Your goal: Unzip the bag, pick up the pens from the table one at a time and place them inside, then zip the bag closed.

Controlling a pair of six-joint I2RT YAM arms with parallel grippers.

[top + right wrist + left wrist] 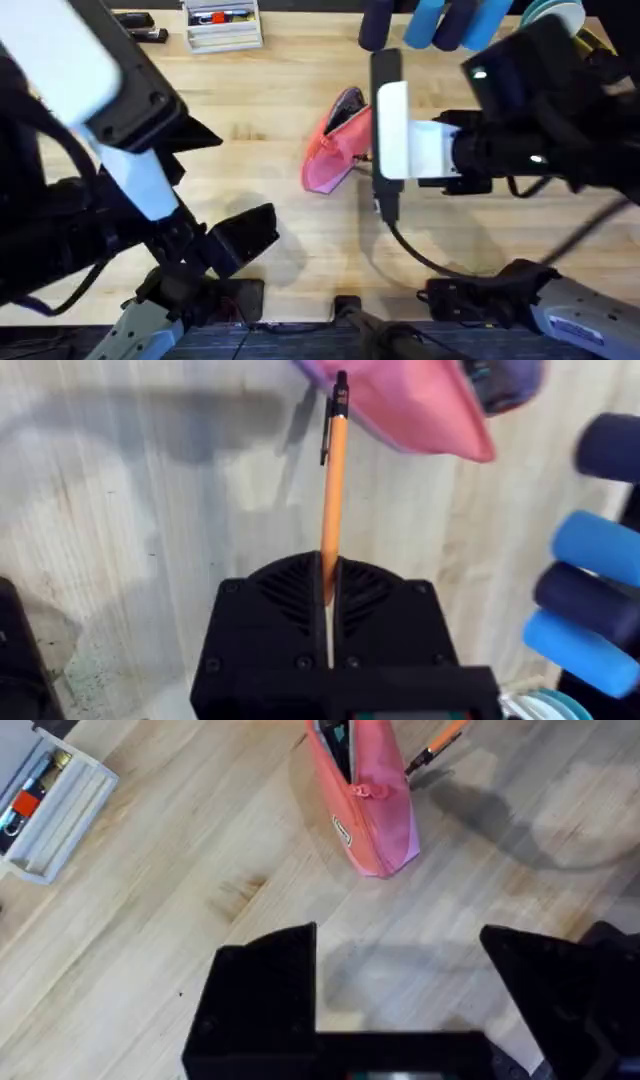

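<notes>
One light, stiff pen being pinched near its writing end by right tool | left tool hanging open | soft bag is gaping at frame centre, likely giving under the pen

pale plank tabletop — evenly lit

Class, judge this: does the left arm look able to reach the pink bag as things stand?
Probably yes. The left end effector is open, and only bare table lies between it and the bag. The right end effector holds the pen beside the bag.
</notes>
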